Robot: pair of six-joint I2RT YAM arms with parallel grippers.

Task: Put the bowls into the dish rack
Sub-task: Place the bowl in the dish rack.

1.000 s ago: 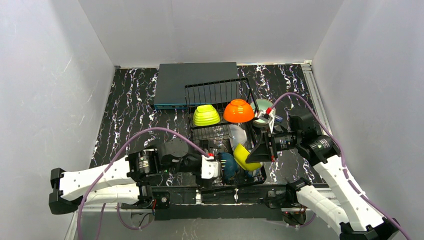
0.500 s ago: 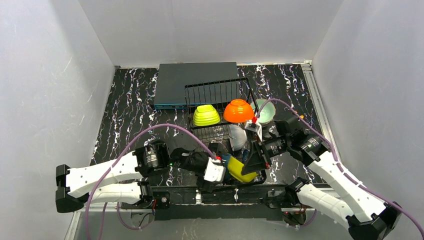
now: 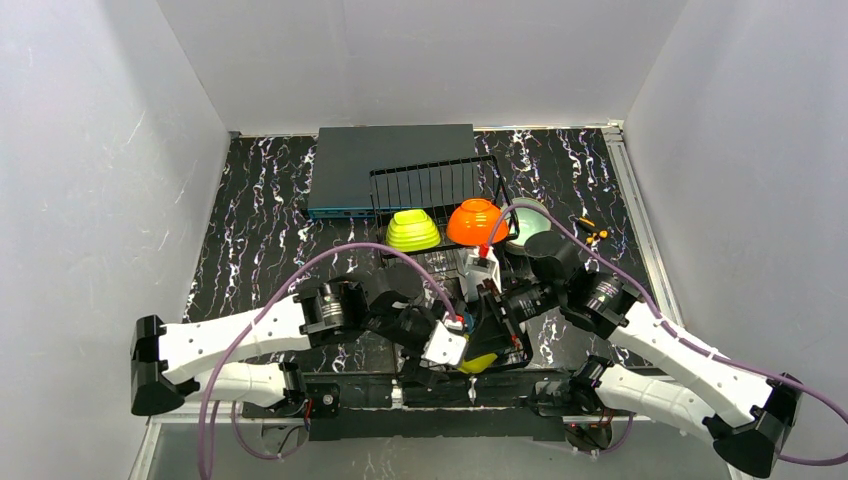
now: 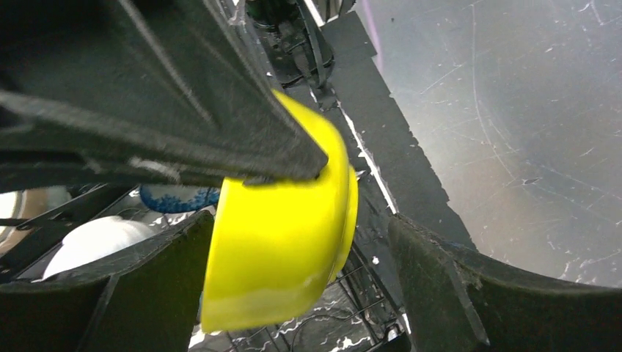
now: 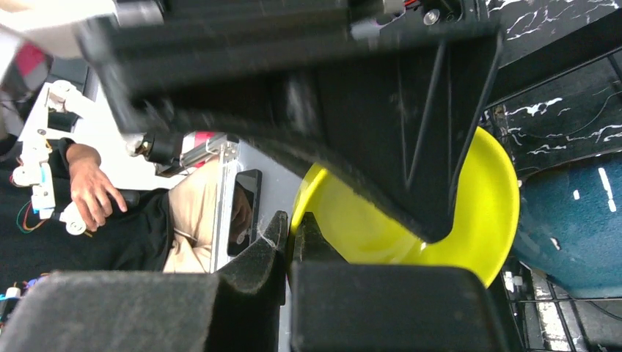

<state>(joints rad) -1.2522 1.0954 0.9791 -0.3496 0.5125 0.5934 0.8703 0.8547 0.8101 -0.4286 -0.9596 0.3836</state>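
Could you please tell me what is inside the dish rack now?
At the back of the dish rack, a lime green bowl and an orange bowl. Above the near end, a yellow bowl, pinched by the right tool. The arms cover most of the rest.

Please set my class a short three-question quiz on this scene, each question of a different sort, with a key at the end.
1. True or false: the round orange bowl lies outside the black wire dish rack.
2. Which pincer is pinching the rim of the round yellow bowl?
A. the left pincer
B. the right pincer
C. neither
3. One word: are the jaws of the left pincer, which stand on either side of the round yellow bowl, open or shut?

Key
1. False: it sits in the rack.
2. B
3. Open
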